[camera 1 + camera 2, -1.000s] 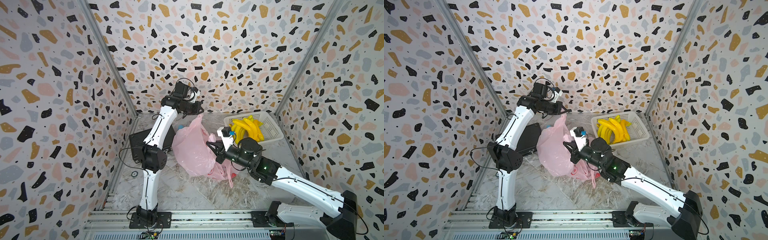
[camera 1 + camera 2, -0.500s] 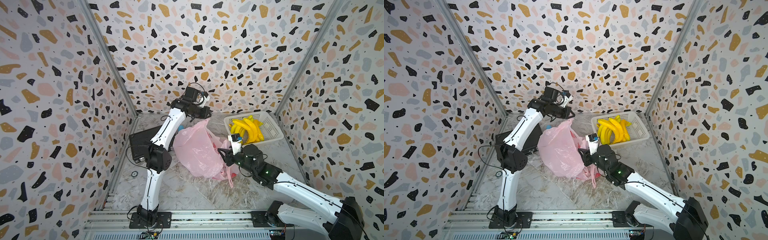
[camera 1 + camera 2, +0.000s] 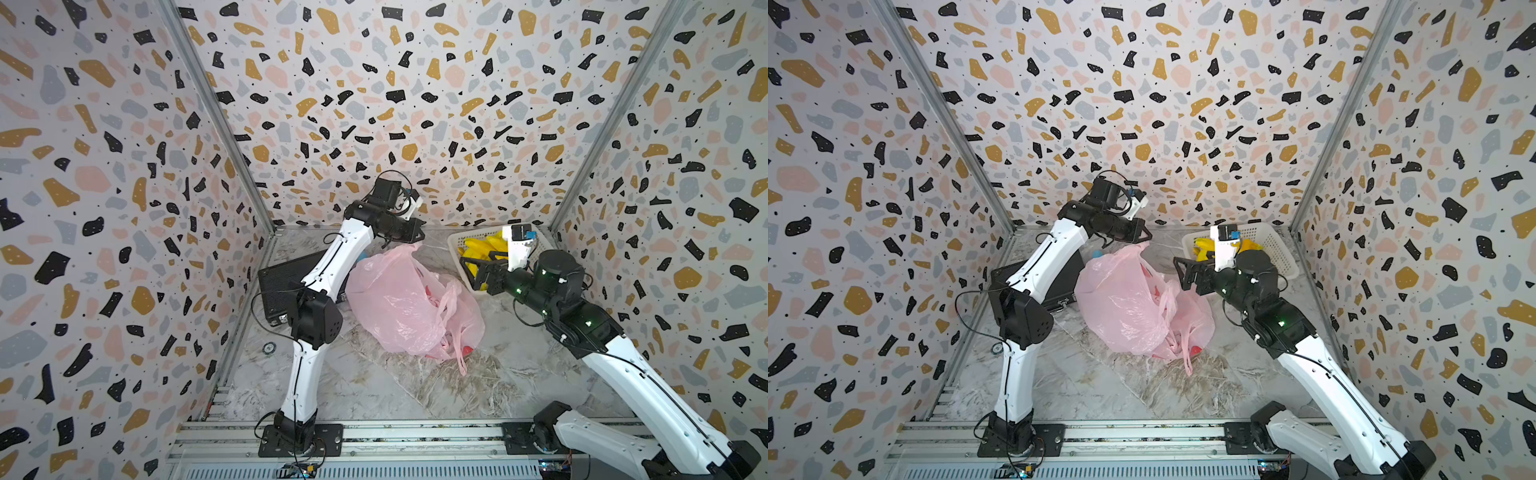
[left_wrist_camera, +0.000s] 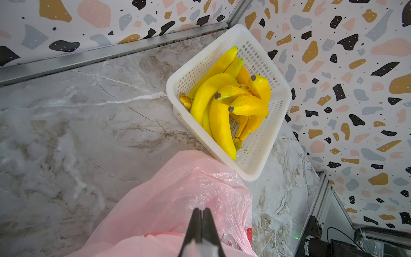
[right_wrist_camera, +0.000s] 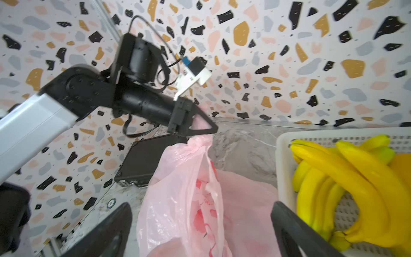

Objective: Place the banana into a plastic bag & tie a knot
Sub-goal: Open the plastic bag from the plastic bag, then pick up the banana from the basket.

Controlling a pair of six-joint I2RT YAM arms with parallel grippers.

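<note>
Now: left pincer [image 4: 202, 211] clamped on pink bag [image 3: 395, 299] top; right pincer [image 5: 200, 207] spread wide, empty; bananas [image 4: 220, 111] lengthwise in basket [image 4: 262, 164].

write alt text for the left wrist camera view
The left hand, shut, pinches a pink plastic bag. Beyond it, a white mesh basket of yellow bananas sits on the marble tabletop in a corner of the terrazzo-patterned walls.

text: none legible | pink bag [image 5: 178, 178] — red print [image 5: 198, 219], too blurred to read
</note>
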